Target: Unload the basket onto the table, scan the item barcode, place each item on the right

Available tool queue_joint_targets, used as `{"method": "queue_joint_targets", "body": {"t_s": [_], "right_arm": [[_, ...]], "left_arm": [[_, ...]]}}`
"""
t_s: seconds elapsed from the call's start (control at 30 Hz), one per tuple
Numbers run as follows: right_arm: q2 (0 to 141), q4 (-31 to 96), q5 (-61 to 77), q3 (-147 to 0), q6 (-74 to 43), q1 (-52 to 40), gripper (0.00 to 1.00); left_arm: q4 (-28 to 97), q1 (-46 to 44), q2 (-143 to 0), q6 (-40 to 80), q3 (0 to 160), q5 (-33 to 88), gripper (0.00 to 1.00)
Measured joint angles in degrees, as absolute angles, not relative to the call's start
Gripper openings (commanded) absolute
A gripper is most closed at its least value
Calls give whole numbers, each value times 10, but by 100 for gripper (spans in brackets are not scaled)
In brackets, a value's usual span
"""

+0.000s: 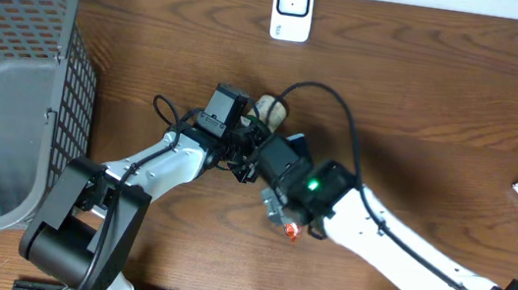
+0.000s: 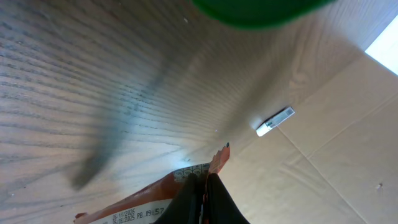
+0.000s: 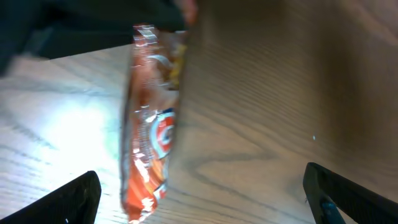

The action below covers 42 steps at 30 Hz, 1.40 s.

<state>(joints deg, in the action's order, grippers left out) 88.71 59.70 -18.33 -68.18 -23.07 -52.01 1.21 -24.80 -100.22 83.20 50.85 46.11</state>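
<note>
A black date stamp is printed along the edge of the orange snack packet, just left of the left gripper. Only "2026" and "PB 09:57" can be partly read. The packet's round emblem is blurred beyond reading.

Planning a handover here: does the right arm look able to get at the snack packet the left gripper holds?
Probably yes. The right gripper is open, and the snack packet sits just ahead of its spread fingers with nothing in between; the left gripper seems to pinch only one edge.
</note>
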Motion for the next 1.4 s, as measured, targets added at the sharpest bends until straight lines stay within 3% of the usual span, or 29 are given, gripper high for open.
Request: {"method": "queue_joint_targets", "body": {"t_s": [0.83, 1.4], "right_arm": [[987, 614, -271, -681, -360, -555, 99], [806, 621, -202, -678, -333, -511, 99]], "left_arm": [[15, -247, -1002, 838, 509, 454, 7], [24, -226, -1002, 826, 509, 449, 7]]}}
